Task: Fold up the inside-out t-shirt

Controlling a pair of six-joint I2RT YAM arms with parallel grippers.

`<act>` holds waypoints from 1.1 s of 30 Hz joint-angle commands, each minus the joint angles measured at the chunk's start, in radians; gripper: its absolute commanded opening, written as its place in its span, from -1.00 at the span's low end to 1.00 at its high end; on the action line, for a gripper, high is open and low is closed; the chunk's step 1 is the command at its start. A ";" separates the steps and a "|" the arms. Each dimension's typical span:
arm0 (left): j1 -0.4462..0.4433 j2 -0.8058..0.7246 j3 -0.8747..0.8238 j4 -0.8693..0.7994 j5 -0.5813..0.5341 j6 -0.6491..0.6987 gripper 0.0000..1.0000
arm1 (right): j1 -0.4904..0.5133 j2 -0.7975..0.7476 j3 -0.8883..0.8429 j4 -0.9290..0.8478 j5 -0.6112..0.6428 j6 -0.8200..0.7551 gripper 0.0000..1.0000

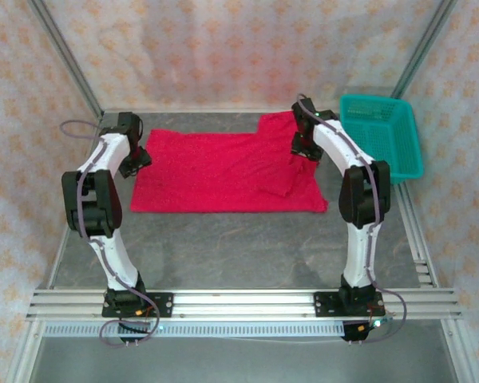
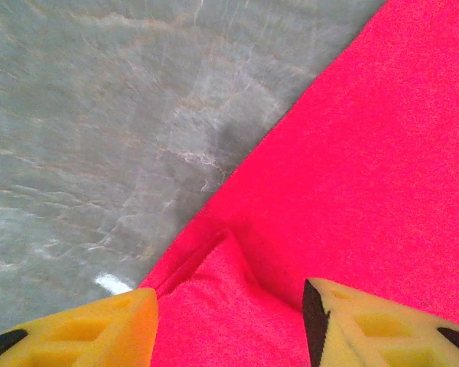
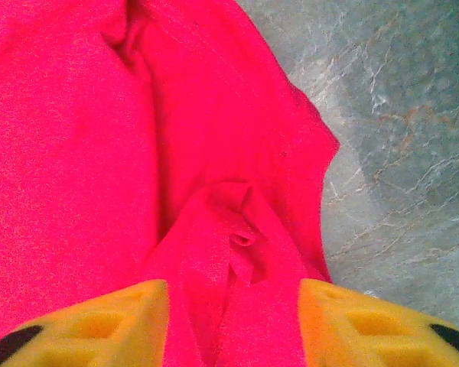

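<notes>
Two arms bend over the inside-out t-shirt (image 1: 215, 171), which we see spread mostly flat across the far half of the grey, marbled surface (image 1: 239, 247), its long side running parallel to the far edge. The bright red cloth reaches from near the left edge to just short of the far right corner. There a teal plastic basket (image 1: 383, 136) sits just beside it, apart from the cloth. Toward the right edge the shirt is less tidy: one flap lies doubled over the body, and another part juts toward the far edge.

The left end effector (image 1: 134, 162) hangs at the shirt's left border, about halfway along it. From its wrist camera we see its yellow fingers (image 2: 99, 329) standing apart, open, with a small raised ridge of red cloth peaking between them. The shirt's border runs diagonally here, with bare surface on one side and smooth cloth on the other.

The right end effector (image 1: 306, 148) is low over the rumpled right part of the shirt. Its wrist camera shows its own fingers (image 3: 359, 325) likewise spread, open, with a bunched, creased peak of cloth rising in the gap. We cannot tell whether the cloth brushes the inner faces of the fingers. Beyond the bunch, the shirt's edge curves and gives way to bare surface.

Both arm bases are bolted to a metal rail (image 1: 239, 303) along the near edge, well apart from the shirt.
</notes>
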 commanded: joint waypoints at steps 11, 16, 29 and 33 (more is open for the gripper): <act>-0.286 -0.401 -0.406 0.227 0.086 -0.152 0.08 | 0.116 -0.301 -0.560 0.304 -0.214 0.177 -0.02; -0.289 -0.435 -0.495 0.252 0.082 -0.170 0.08 | 0.131 -0.243 -0.595 0.374 -0.230 0.223 -0.02; -0.289 -0.434 -0.483 0.226 0.064 -0.154 0.08 | 0.131 -0.194 -0.502 0.360 -0.216 0.237 -1.00; -0.289 -0.430 -0.491 0.231 0.060 -0.152 0.07 | 0.134 -0.198 -0.440 0.346 -0.216 0.232 -1.00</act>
